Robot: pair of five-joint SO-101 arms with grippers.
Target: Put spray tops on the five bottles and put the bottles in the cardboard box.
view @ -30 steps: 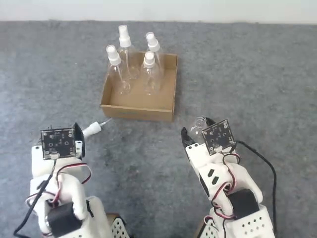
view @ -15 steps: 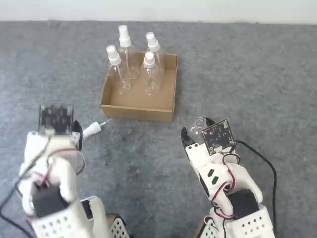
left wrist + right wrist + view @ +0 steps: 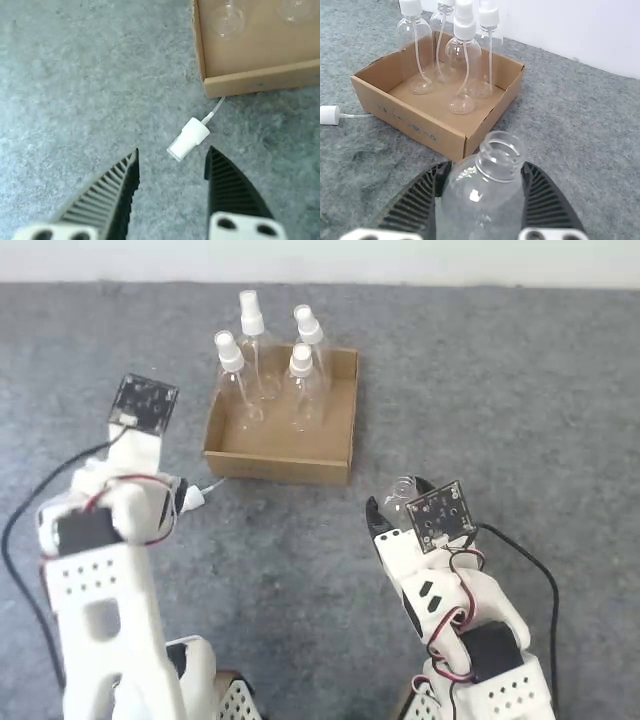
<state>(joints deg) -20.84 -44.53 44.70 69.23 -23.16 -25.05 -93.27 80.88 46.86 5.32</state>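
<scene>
Left arm [image 3: 100, 570] forward, spray top [image 3: 188, 138] ahead of jaws (open).

The bench [image 3: 500, 390] is covered all over with a grey, felt-like surface. A shallow cardboard box [image 3: 280, 466] sits flat on it toward the far side, open side up. A single white spray top [image 3: 188, 139] lies on its side on the grey surface just beside the box's near left corner, its thin tube pointing at that corner. A black cable [image 3: 541, 580] trails over the bench on the right. The two arms' white bases [image 3: 490, 690] stand at the near edge.
</scene>
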